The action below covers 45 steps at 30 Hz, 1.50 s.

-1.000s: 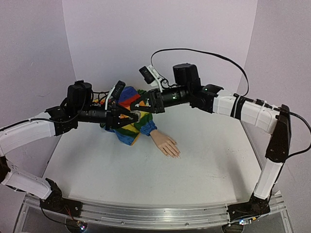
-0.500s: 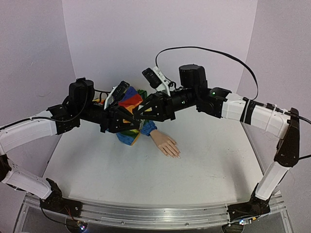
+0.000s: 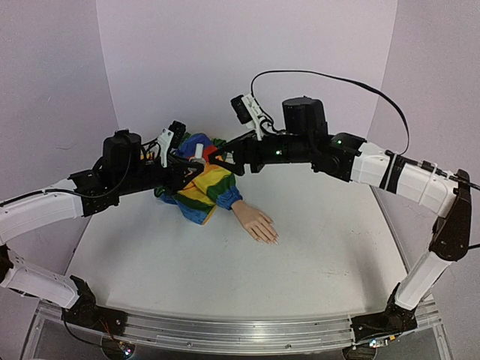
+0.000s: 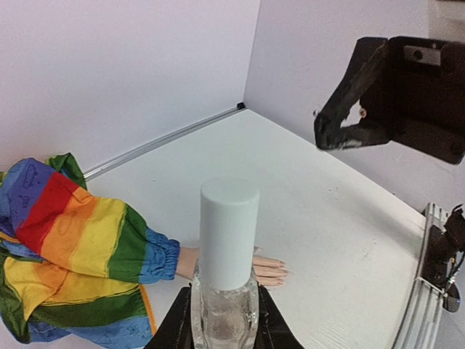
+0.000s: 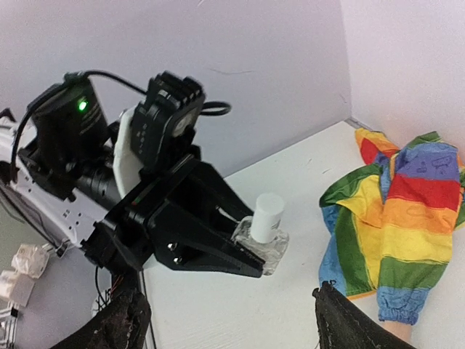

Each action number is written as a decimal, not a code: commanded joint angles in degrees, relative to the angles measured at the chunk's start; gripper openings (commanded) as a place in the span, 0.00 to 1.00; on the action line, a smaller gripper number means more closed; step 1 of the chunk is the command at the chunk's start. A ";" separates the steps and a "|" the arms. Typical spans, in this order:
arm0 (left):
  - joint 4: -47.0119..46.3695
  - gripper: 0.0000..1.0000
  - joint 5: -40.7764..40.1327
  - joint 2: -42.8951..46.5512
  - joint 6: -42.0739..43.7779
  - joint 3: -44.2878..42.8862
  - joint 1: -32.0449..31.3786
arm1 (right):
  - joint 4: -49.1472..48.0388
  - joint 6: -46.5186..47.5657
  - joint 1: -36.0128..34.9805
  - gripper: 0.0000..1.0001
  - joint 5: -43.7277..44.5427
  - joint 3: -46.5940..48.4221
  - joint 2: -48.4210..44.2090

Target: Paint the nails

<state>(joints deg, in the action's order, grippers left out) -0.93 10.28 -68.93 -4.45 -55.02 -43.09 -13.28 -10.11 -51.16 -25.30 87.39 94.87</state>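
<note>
The left gripper [image 4: 225,323] clamps a small clear bottle [image 4: 229,233] (white cap on) above the table [image 3: 322,255], facing the right gripper [image 5: 232,327], whose jaws gape empty, while the nails [image 3: 273,240] tip the mannequin hand [image 3: 253,222] lying mid-table beside its rainbow sleeve [image 3: 206,191].

At left we see our left gripper [image 5: 247,254], jaws clamped on an upright clear bottle [image 5: 263,233] with a white cap [image 5: 269,207]. A rainbow sleeve [image 5: 407,218] lies on the table [image 5: 290,313] at right. Our right gripper [image 5: 232,331] shows its fingers wide apart along the bottom edge.
</note>
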 commanded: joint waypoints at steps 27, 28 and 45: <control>-1.93 0.00 -12.70 -3.92 -0.37 -4.64 -4.11 | -3.73 -18.51 -1.57 0.34 8.59 14.89 15.06; -1.94 0.00 -12.24 -3.75 -0.57 -4.55 -4.11 | -3.95 -18.62 -1.56 0.31 8.06 14.73 15.08; -2.19 0.00 25.41 -0.83 -11.00 -4.35 -1.06 | -6.40 -6.18 -0.59 0.03 -31.42 3.31 5.52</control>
<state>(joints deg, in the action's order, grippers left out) 2.02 15.86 -71.77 -12.05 -56.88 -44.93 -16.36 -21.69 -50.00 -30.87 92.86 105.51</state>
